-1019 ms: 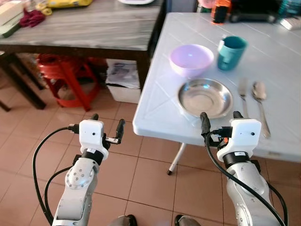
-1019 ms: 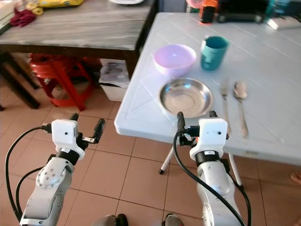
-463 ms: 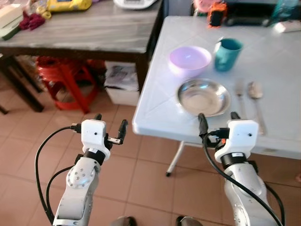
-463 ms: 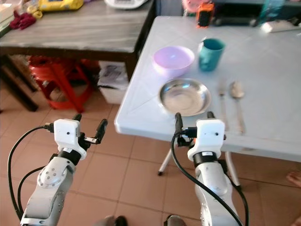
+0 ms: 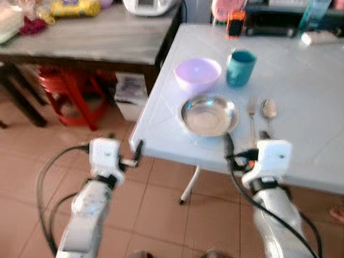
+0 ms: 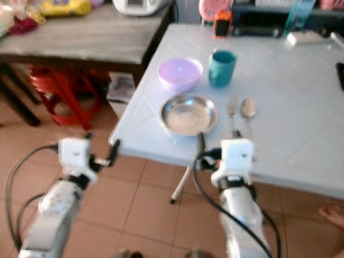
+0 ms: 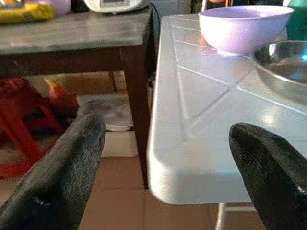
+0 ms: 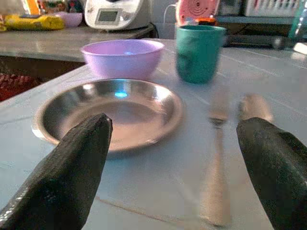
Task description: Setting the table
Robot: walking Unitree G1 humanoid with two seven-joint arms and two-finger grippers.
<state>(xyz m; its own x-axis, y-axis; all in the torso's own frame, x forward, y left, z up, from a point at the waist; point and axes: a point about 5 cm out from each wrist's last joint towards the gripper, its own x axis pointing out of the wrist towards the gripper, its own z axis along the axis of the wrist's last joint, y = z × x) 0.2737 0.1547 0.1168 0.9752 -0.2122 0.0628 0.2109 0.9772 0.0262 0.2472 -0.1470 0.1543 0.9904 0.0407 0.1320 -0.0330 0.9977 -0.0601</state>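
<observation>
— Plate [image 5: 209,115] where?
— Near the white table's [image 5: 317,134] front edge, pink bowl [image 5: 197,74] and teal cup [image 5: 240,67] behind it, fork [image 5: 251,115] and spoon [image 5: 269,111] beside.
— Grippers?
— Right gripper [image 5: 244,144] above the table edge, fingers spread, empty. Left gripper [image 5: 124,148] off the corner, also spread.

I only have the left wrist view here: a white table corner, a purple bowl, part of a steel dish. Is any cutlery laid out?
Observer: Yes. A fork and a spoon lie side by side on the dish's right.
Operator: Anything to drink from?
Observer: A teal cup stands upright, right of the purple bowl and behind the steel dish.
Operator: Where's the other arm?
Observer: The right gripper is at the white table edge, jaws open, pointing over the fork between dish and spoon.
</observation>
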